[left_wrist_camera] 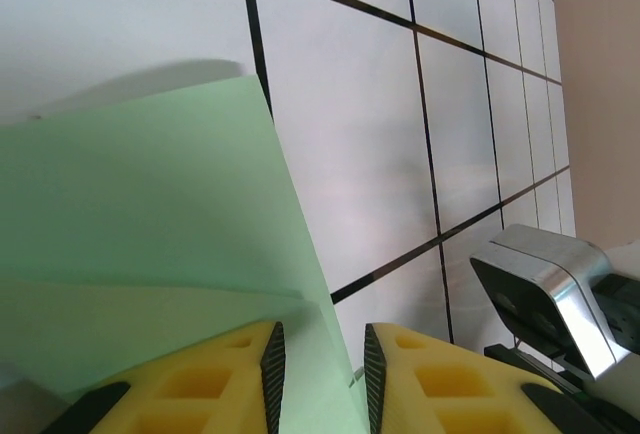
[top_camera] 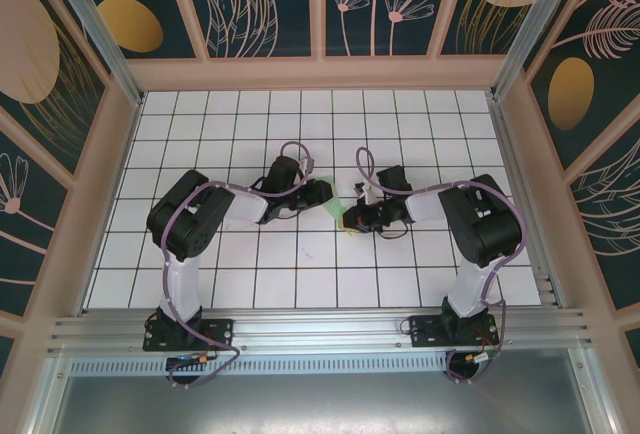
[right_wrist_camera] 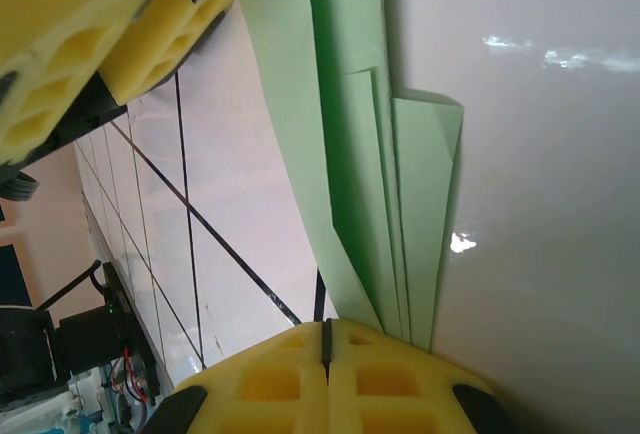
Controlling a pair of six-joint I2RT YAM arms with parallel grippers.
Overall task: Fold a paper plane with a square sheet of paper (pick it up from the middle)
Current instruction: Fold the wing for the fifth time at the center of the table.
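Paper sheet (top_camera: 331, 212): pale green, folded into several overlapping layers, lying at the middle of the white gridded tabletop (top_camera: 400, 124).
Left pincer (left_wrist_camera: 320, 339): over the tabletop's middle, yellow pads narrowly parted, the sheet's edge running into the gap.
Right pincer (right_wrist_camera: 325, 332): also at the tabletop's middle, pads pressed fully together, tips meeting the folded layers; whether they pinch any layer cannot be told.

a white bench (top_camera: 320, 284) ruled into squares by thin dark lines sits inside a pale pinkish frame (top_camera: 320, 72). dark teal wall panels (top_camera: 270, 14) with gold ovals and pale leaf and flower drawings surround it. an aluminium rail (top_camera: 320, 326) runs along the near edge, grey sheet metal (top_camera: 320, 394) beyond it.
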